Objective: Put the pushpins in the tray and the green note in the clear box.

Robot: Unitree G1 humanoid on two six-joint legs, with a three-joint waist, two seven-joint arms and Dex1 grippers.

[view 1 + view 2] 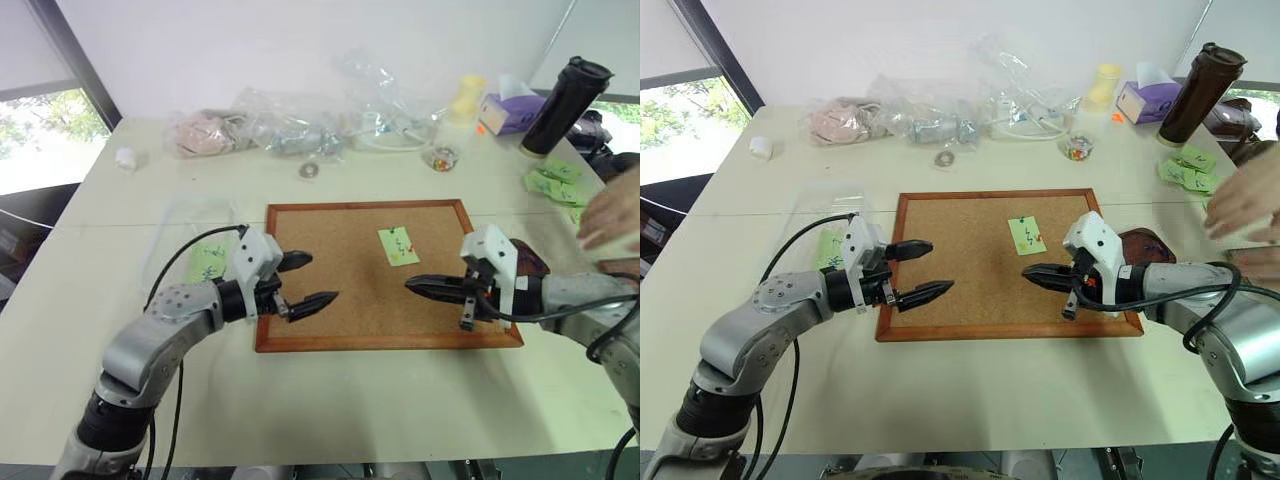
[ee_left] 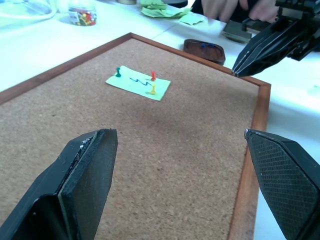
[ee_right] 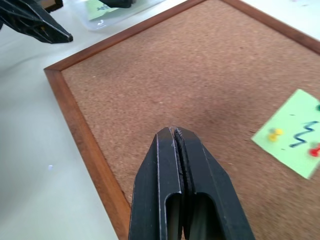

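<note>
The green note (image 1: 398, 245) lies on a corkboard (image 1: 330, 315), held by green (image 2: 118, 71), red (image 2: 153, 76) and yellow (image 2: 153, 90) pushpins. My left gripper (image 1: 322, 279) hovers open over the board's left edge with nothing between its fingers. Facing it from the right, my right gripper (image 1: 410, 284) is shut and empty above the board, a little short of the note. The dark oval tray (image 2: 204, 50) sits just off the board's right side, partly behind my right wrist. The clear box (image 1: 180, 235) lies left of the board with a green paper (image 1: 208, 262) in it.
A person's hands (image 1: 612, 215) rest at the table's right edge. Loose green notes (image 1: 555, 183), a small jar of pins (image 1: 441, 158), a dark tumbler (image 1: 562, 105), a purple tissue box (image 1: 510, 110) and crumpled plastic bags (image 1: 290, 125) line the back.
</note>
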